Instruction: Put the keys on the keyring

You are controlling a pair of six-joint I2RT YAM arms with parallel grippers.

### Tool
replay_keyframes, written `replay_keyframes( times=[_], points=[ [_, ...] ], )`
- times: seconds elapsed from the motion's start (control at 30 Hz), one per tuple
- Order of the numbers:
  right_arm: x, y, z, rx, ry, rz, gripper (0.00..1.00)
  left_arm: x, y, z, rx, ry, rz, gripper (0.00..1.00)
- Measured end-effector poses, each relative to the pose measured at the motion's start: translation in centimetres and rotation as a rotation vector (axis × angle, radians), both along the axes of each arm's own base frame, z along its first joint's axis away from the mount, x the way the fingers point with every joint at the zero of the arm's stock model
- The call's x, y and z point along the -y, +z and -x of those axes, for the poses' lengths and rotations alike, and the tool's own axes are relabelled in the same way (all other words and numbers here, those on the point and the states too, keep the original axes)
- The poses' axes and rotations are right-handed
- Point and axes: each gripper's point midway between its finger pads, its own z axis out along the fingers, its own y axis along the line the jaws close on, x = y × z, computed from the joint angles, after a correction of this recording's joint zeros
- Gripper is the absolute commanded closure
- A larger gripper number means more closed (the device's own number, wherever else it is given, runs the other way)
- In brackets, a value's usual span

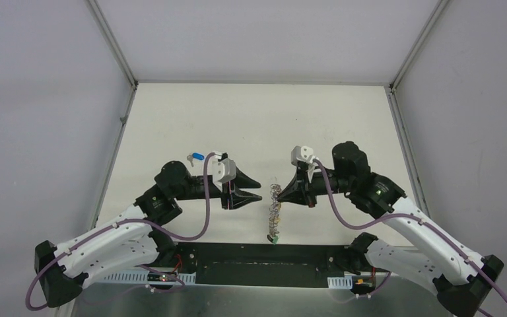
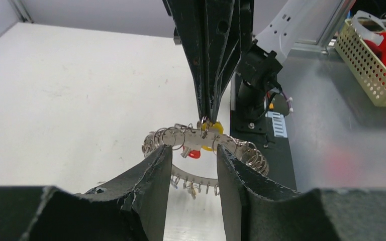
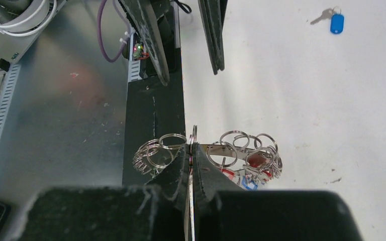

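Keyring, a silvery chain loop of small rings, sits at the centre of the top view, pinched at its upper end by the closed right pincer and trailing toward 6 o'clock over the white tabletop. At its 9 o'clock the left pincer points toward it with jaws apart, holding nothing. A loose key with a blue tag lies on the tabletop at the left pincer's 10 o'clock, well apart from the loop.
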Motion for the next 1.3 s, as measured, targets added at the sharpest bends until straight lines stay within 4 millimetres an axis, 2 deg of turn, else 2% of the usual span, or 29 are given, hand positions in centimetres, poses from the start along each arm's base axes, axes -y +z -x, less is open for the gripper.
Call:
replay_keyframes(
  times=[0.27, 0.5, 0.67, 0.77, 1.07, 1.3],
  points=[
    [2.0, -1.7, 0.1, -0.091, -0.028, 0.235, 1.0, 2.0, -3.7, -1.0, -0.072, -0.023, -0.145, 0.62],
    [3.6, -2.3, 0.9, -0.124, -0.039, 0.329, 1.0, 4.1, -5.5, 0.6, -0.066, -0.101, -0.203, 0.66],
    [4.1, -2.6, 1.4, -0.155, -0.035, 0.359, 1.0, 5.7, -5.6, 1.5, -0.037, -0.14, -0.185, 0.66],
    [4.2, -2.8, 1.5, -0.166, -0.033, 0.369, 1.0, 6.5, -5.0, 1.4, -0.008, -0.138, -0.137, 0.73],
    [4.1, -2.7, 1.6, -0.174, -0.032, 0.363, 1.0, 7.5, -5.2, 1.3, -0.004, -0.144, -0.103, 0.75],
    [4.0, -2.6, 1.5, -0.177, -0.036, 0.358, 1.0, 7.7, -5.8, 1.5, -0.011, -0.165, -0.116, 0.86]
  ],
)
